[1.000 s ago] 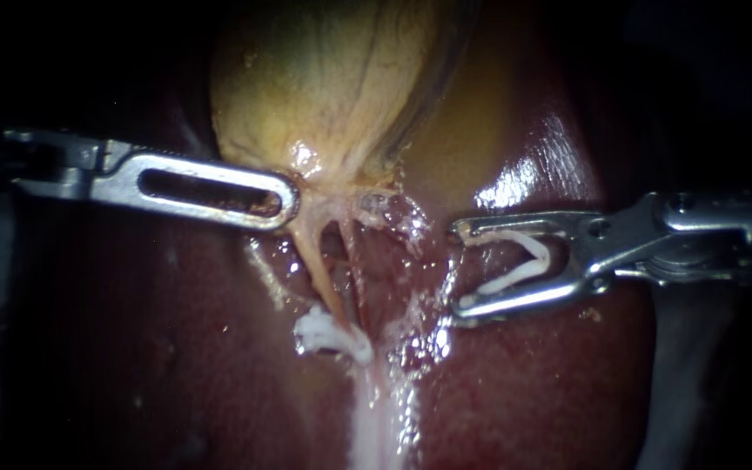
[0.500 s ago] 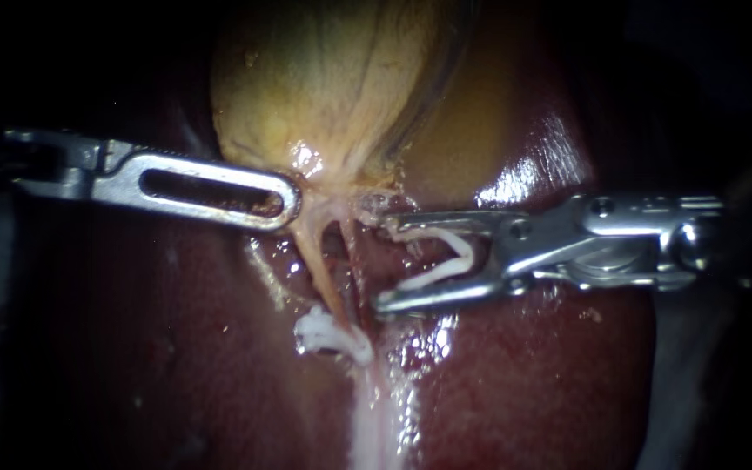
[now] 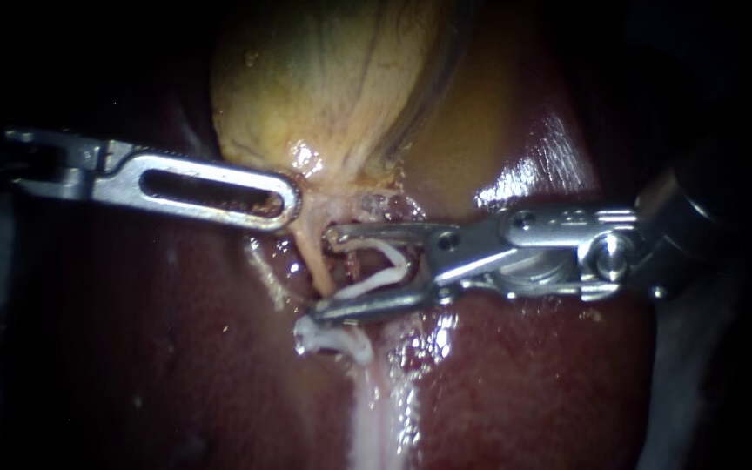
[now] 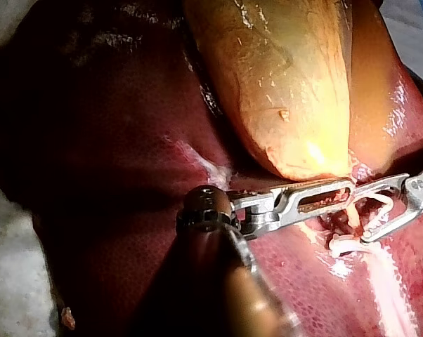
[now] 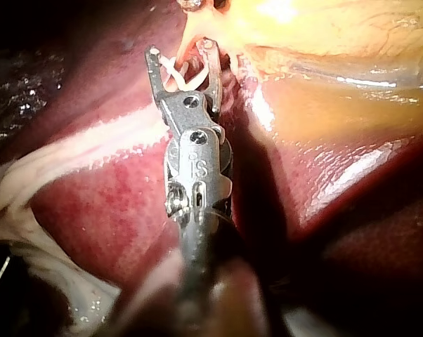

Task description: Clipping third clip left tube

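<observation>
Right instrument's pincer (image 5: 182, 50) (gripping an unclosed white clip (image 5: 171, 70)) straddles a pale tube (image 5: 191, 29).

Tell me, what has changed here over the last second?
The right instrument slid leftward across the liver, carrying an open white clip in its jaws, until its tips reached the left tube below the gallbladder. The clip has not been closed. The left instrument kept its place by the gallbladder's neck, and the lower clip, already on the tubes, did not move.
</observation>
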Robot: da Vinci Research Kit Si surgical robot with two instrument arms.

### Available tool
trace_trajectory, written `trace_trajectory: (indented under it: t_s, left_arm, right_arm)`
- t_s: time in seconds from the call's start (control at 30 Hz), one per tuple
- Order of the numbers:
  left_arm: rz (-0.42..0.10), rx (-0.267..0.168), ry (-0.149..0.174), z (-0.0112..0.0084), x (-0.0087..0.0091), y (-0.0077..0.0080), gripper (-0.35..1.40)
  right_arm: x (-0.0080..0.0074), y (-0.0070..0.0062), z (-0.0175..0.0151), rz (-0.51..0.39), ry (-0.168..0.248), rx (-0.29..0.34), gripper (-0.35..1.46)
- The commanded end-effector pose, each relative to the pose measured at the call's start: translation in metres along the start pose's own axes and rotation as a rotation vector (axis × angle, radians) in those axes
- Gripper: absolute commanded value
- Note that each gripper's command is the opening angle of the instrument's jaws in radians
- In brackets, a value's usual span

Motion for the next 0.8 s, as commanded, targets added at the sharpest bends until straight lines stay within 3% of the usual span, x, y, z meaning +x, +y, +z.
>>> trace_trajectory:
  t_s: [0.03,0.17,0.5,0.8]
  left_arm:
    - [0.0,0.0,0.0,0.0,0.0,0.0,-0.35]
    - [0.0,0.0,0.001,0.0001,0.0,0.0,-0.35]
    - [0.0,0.001,0.001,0.0002,0.0,0.0,-0.35]
    - [0.0,0.001,0.001,0.0003,0.0001,0.0,-0.35]
  right_arm:
    - [0.0,0.0,0.0005,0.01,0.0,0.007,0.5]
    - [0.0003,0.0002,0.0018,0.045,0.0,0.019,0.5]
    - [0.0013,0.0009,0.0038,0.132,0.078,0.066,0.49]
    - [0.0014,0.001,0.0038,0.17,0.081,0.089,0.41]
